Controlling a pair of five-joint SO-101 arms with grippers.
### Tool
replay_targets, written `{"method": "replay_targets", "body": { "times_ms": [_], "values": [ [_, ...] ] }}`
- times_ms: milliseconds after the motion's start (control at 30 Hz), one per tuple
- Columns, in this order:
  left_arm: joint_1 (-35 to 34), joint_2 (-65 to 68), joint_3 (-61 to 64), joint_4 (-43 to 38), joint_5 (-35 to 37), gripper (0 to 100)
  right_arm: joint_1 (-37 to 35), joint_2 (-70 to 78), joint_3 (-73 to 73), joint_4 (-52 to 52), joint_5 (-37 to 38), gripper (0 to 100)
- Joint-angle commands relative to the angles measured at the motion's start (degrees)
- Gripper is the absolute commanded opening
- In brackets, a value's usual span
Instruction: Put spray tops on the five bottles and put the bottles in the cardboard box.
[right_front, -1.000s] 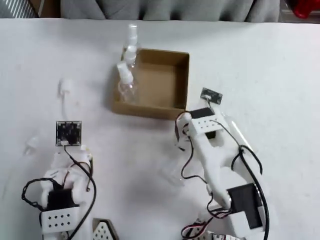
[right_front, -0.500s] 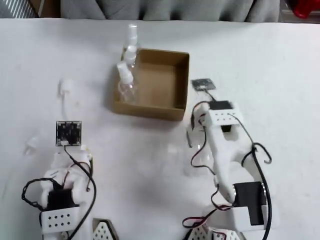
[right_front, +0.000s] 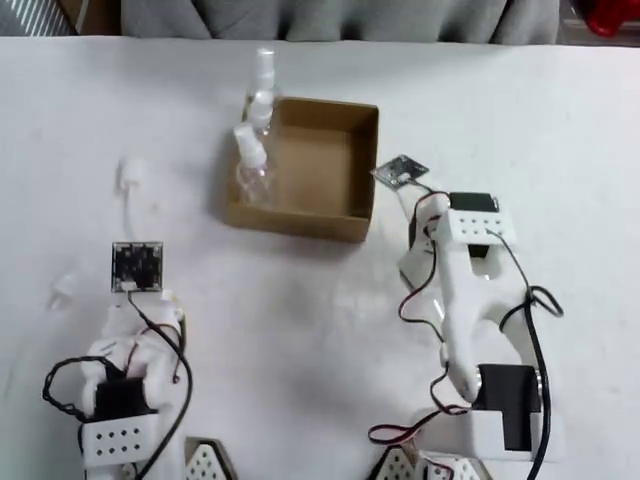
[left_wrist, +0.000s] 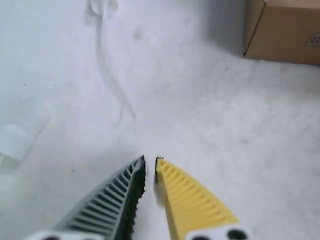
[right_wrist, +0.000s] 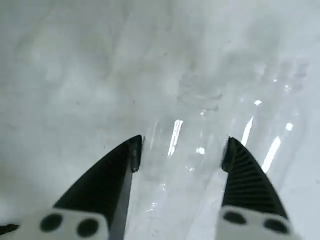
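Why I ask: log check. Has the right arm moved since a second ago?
Yes: the right arm swung rightward in the high view, away from the cardboard box.

The cardboard box stands on the table, toward its far side. Three bottles stand in a row at the box's left wall, and the row runs on behind its far-left corner. Whether the nearest one is inside the box or just outside, I cannot tell. A spray top lies well to the left of the box. The left gripper is left of the box and in front of it. The right gripper is right of the box, near its front-right corner, and a lying bottle is between its fingers.
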Motion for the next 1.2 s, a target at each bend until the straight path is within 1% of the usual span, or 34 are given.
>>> {"method": "replay_targets", "body": {
  "times_ms": [0, 67, 100, 233, 333, 433, 600, 933, 1167],
  "values": [
    [-0.66, -1.01, -0.26, 0.35, -0.62, 5, 0.75, -2.68, 0.44, -1.54, -4.04, 27.8],
    [-0.66, -1.01, -0.26, 0.35, -0.62, 5, 0.04, -1.54, 1.14, -1.54, -4.04, 32.6],
    [-0.66, -1.01, -0.26, 0.35, -0.62, 5, -0.40, -0.75, 1.14, -1.71, -3.87, 33.1],
    [-0.66, -1.01, -0.26, 0.44, -0.62, 5, -0.57, 1.19, -0.79, -1.36, -4.04, 30.5],
    [-0.66, -1.01, -0.26, 0.44, -0.62, 5, -0.31, 1.27, -3.16, 0.84, -4.04, 28.6],
    [-0.66, -1.01, -0.26, 0.44, -0.62, 5, -0.31, 1.19, -4.84, 3.38, -4.04, 28.3],
    [-0.66, -1.01, -0.26, 0.35, -0.62, 5, -0.48, 1.54, -5.27, 3.47, -3.60, 28.3],
    [-0.66, -1.01, -0.26, 0.18, -0.62, 5, -0.40, 1.71, 0.35, -6.37, -3.60, 28.3],
    [-0.66, -1.01, -0.26, 0.18, -0.62, 5, -0.31, 1.80, 1.32, -6.64, -3.60, 28.3]
  ]
}}
